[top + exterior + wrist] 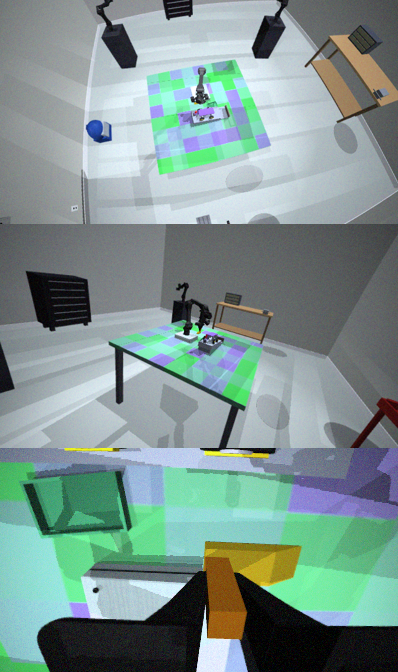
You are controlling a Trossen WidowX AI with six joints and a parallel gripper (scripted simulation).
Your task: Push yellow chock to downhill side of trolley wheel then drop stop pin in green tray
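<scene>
The square surface (199, 143) (186, 361) (225, 493), patched in green, aqua and purple, stands on dark legs — directly on it lie a white rectangular base plate (194, 89) (181, 338) (130, 598), a grey ramp (199, 121) (208, 348) (320, 464) and a green open-topped tray (212, 104) (82, 530).

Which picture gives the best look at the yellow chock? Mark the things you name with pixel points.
The wrist view: the yellow chock (195, 103) (198, 332) (265, 564) looks large there, its orange handle (225, 593) between the fingers. The top and exterior views show just a small yellow-orange patch beneath the gripper (199, 100) (199, 330) (222, 575).
</scene>
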